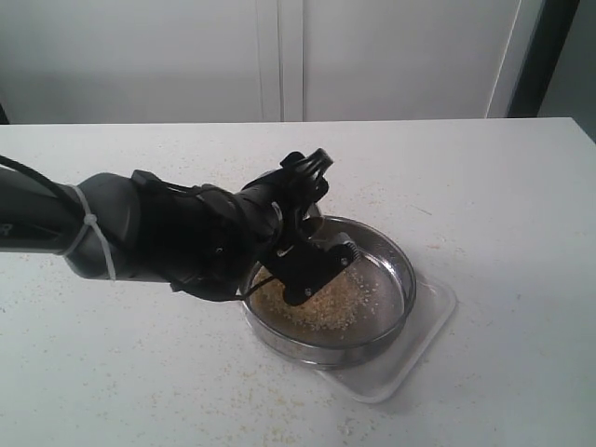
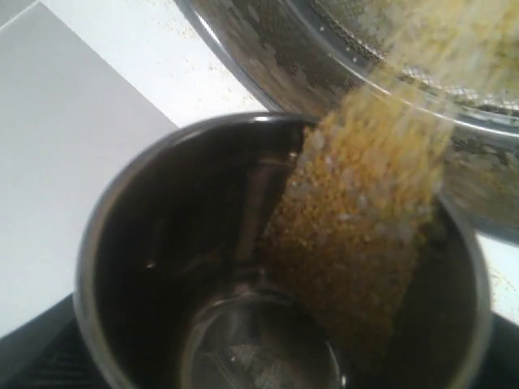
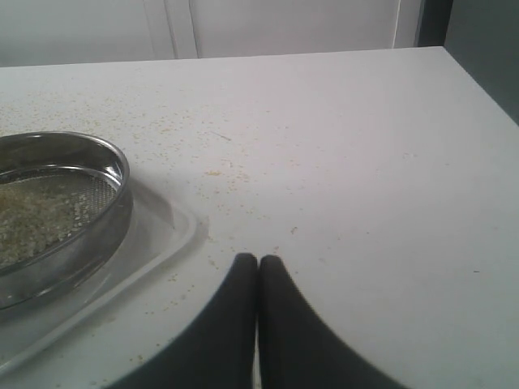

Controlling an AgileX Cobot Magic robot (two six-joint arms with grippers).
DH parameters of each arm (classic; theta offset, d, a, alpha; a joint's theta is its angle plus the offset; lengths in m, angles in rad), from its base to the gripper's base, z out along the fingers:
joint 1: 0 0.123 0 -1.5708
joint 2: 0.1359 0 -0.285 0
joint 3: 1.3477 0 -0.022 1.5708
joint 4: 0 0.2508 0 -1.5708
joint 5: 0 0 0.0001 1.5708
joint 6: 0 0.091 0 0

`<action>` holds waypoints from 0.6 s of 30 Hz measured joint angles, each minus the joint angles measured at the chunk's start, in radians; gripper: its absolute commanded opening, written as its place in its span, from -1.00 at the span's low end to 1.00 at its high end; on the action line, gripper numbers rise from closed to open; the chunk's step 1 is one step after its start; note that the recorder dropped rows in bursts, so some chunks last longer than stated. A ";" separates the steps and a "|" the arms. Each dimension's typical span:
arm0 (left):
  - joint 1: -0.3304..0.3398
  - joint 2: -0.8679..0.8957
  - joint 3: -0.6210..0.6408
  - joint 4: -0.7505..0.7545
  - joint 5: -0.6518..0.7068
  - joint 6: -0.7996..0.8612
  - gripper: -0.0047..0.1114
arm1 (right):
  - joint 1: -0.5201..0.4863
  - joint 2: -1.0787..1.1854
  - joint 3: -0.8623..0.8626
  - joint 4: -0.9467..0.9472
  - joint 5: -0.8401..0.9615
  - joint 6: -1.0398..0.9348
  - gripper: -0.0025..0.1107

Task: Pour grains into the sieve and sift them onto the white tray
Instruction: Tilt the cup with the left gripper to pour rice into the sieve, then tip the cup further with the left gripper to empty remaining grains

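The sieve (image 1: 399, 263) rests on the white tray (image 1: 426, 328), with a heap of grains (image 1: 328, 312) on its mesh. My left gripper (image 1: 312, 265) hangs over the sieve's far-left side, shut on a small steel cup that its black body mostly hides in the exterior view. In the left wrist view the cup (image 2: 162, 243) is tipped, and grains (image 2: 365, 219) stream over its lip towards the sieve (image 2: 324, 57). My right gripper (image 3: 258, 263) is shut and empty, low over the table beside the tray (image 3: 154, 243) and the sieve (image 3: 109, 207).
Loose grains are scattered over the white table (image 1: 140, 391) around the tray. White cabinet doors (image 1: 279, 56) stand behind the table's far edge. My left arm (image 1: 112, 233) stretches in from the left of the exterior view.
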 measured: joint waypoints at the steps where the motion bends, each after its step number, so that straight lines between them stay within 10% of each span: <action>1: -0.006 0.000 0.000 0.000 -0.002 0.012 -0.92 | 0.000 0.000 0.000 0.000 0.000 0.000 -0.96; 18: -0.019 0.000 -0.023 0.002 -0.008 0.154 -0.92 | 0.000 0.000 0.000 0.000 0.000 0.000 -0.96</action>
